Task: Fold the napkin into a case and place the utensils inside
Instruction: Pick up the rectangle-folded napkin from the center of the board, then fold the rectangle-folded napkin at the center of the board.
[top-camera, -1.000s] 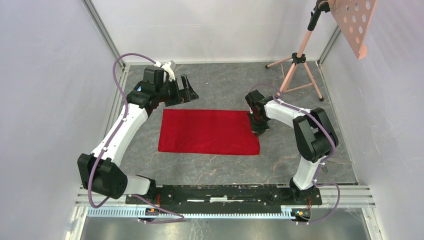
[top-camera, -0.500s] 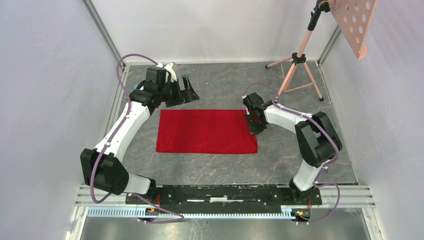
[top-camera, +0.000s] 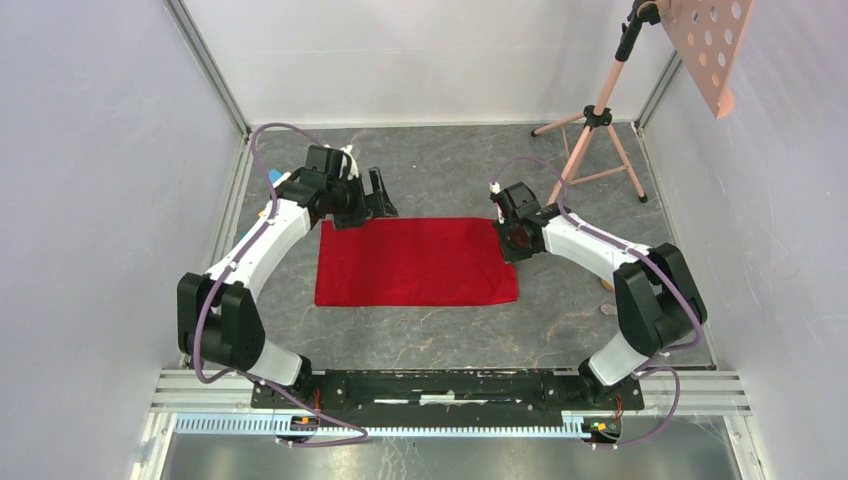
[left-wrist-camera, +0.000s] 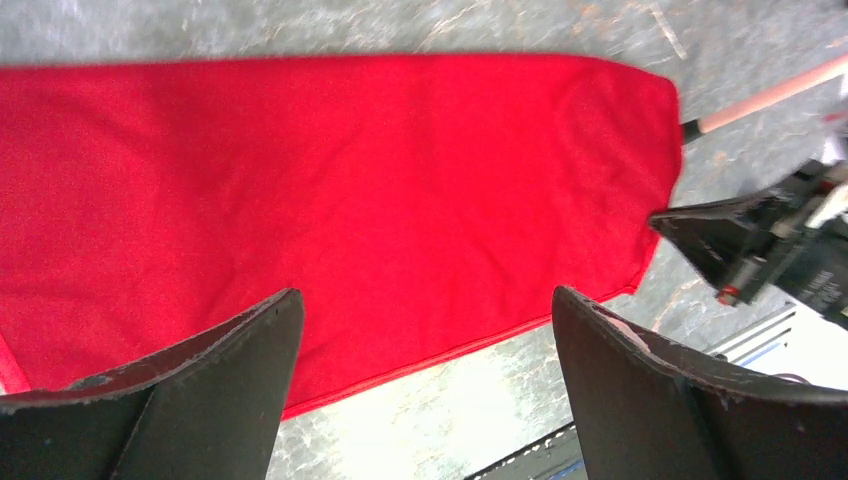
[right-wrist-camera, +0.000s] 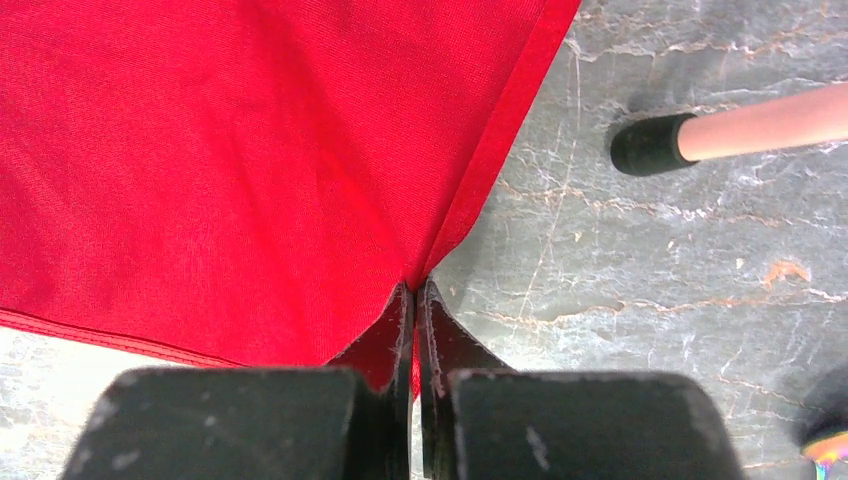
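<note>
Grey tabletop (top-camera: 450, 330), one red napkin (top-camera: 415, 262), right end effector (right-wrist-camera: 415, 288) clamped on its edge, left end effector (left-wrist-camera: 425, 295) apart

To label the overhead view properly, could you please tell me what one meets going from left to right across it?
Left arm's elbow → napkin → right arm's elbow.

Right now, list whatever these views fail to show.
- utensils: absent from every view.
- Top view: small items by the right arm, partly hidden by it and too small to identify.
- Right wrist view: shiny object cut off by the bottom-right corner.
- Left wrist view: a corner of the napkin hidden behind the open left end effector.
</note>
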